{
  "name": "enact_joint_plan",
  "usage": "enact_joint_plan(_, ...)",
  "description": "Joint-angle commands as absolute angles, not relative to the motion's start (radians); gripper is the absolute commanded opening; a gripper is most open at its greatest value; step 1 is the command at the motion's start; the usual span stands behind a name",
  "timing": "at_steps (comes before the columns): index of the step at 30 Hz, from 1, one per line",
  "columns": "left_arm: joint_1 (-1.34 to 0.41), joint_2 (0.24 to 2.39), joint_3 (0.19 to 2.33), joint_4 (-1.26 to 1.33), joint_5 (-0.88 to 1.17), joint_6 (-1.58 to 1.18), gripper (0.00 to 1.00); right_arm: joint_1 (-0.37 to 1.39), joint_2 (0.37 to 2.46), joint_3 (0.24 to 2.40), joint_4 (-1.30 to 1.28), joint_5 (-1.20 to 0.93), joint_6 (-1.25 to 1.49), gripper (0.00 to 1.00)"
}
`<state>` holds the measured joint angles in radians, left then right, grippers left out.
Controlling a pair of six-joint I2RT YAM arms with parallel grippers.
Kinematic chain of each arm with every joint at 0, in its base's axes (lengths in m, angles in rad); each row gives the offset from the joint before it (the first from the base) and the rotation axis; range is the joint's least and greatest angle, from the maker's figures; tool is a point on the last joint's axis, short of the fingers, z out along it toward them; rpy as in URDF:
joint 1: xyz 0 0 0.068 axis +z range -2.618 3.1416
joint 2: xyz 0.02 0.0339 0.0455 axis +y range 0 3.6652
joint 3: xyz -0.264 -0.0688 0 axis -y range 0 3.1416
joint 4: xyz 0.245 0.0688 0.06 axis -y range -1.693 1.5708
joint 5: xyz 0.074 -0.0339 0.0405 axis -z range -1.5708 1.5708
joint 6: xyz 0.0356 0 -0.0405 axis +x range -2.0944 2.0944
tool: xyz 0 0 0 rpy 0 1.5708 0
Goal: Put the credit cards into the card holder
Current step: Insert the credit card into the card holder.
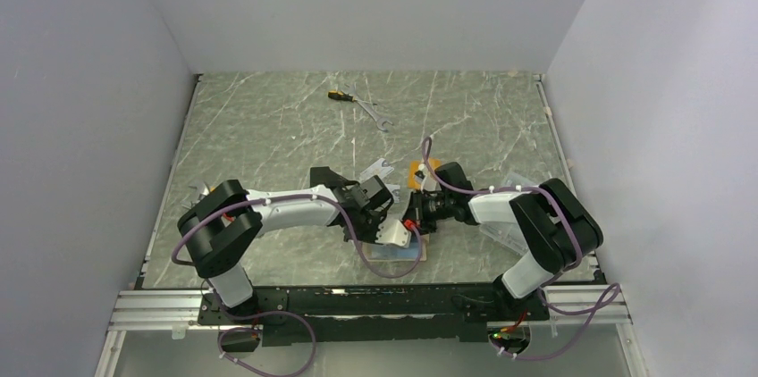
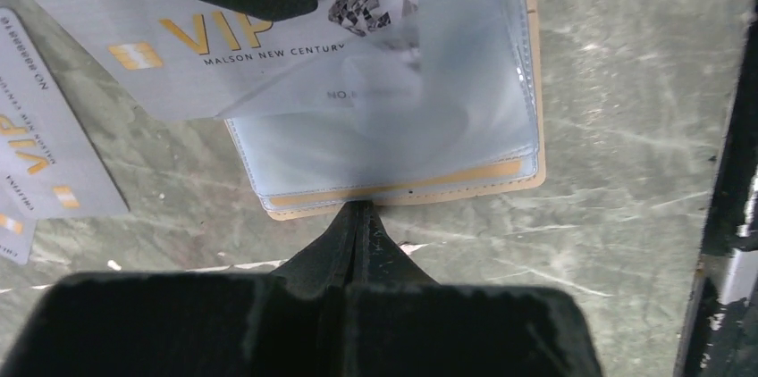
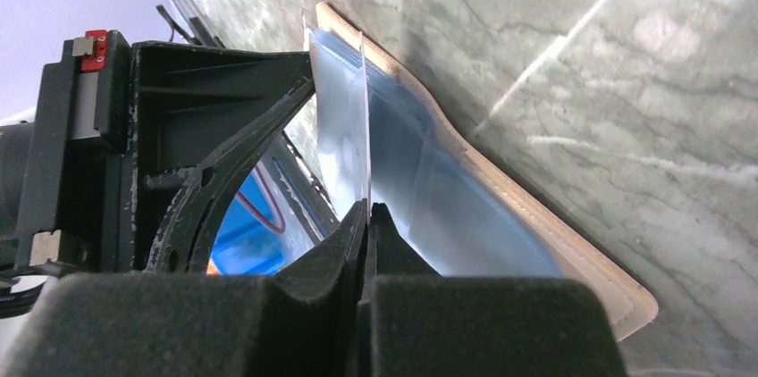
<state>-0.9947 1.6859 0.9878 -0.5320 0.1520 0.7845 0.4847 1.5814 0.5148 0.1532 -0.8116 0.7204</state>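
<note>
Top view barely showing card holder [image 1: 402,250], arms crowding it. Right wrist: right gripper [image 3: 365,212] clamping a silver card. Left gripper [image 2: 357,216] sitting closed at holder edge; silver card [image 2: 179,46] getting cropped.

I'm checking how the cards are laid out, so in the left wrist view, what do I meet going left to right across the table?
loose silver card → silver VIP card → card holder → marbled tabletop

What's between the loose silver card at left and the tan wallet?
Left wrist view: mostly bare table, with a second silver card overlapping the card holder.
</note>
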Motion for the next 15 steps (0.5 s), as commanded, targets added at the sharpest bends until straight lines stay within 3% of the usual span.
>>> enact_joint_plan(1, -1.035, 1.69, 0.968, -0.568, 0.329, 0.736, 0.0, 0.484, 1.576, 0.491, 0.087, -0.787, 0.656, 0.0)
enact_joint_plan(15, -1.022, 1.651, 0.903, -0.52, 0.217, 0.774, 0.0, 0.501, 1.508, 0.39, 0.129, -0.793, 0.752, 0.0)
